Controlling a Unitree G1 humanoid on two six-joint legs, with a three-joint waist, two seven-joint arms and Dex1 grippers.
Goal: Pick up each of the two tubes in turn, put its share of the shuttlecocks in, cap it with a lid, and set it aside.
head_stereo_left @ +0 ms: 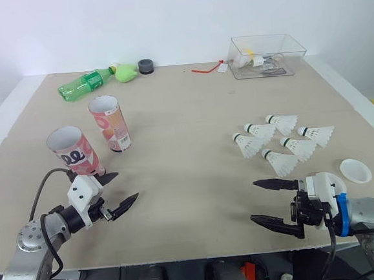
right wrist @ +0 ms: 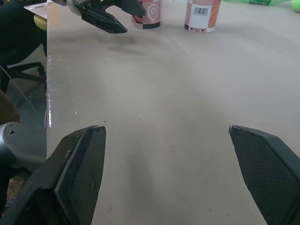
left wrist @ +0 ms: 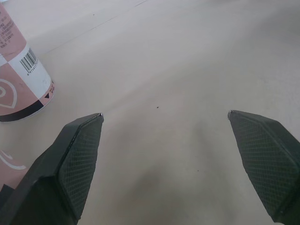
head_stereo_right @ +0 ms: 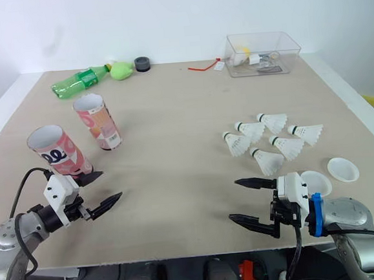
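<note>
Left gripper (head_stereo_left: pixel 126 186): we are holding it low at the near left of the table (head_stereo_left: pixel 189 166), jaws spread wide and empty, just beside the near tube.
Right gripper (head_stereo_left: pixel 253 202): we are hovering it at the near right, jaws gaping too, gripping nothing.
Lids: one white lid (head_stereo_left: pixel 355 171) is lying near the right edge. A second (head_stereo_right: pixel 316 183) seems to be sitting partly behind the right gripper's body.
Near tube (head_stereo_left: pixel 75 151): standing on its base, mouth open, uncapped.
Shuttlecocks (head_stereo_left: pixel 298 147): six are lying in a loose cluster right of centre, well apart from both tubes.
Far tube (head_stereo_left: pixel 110 123): standing open just beyond the near one.
Far edge: a green bottle (head_stereo_left: pixel 85 83) and a clear box (head_stereo_left: pixel 268 54) are resting there.
Step in hand: we are judging it to be the first pick, left gripper on the near tube. We are advising a gentle squeeze on its mid-wall, keeping the mouth up and avoiding a nudge to the far tube.
</note>
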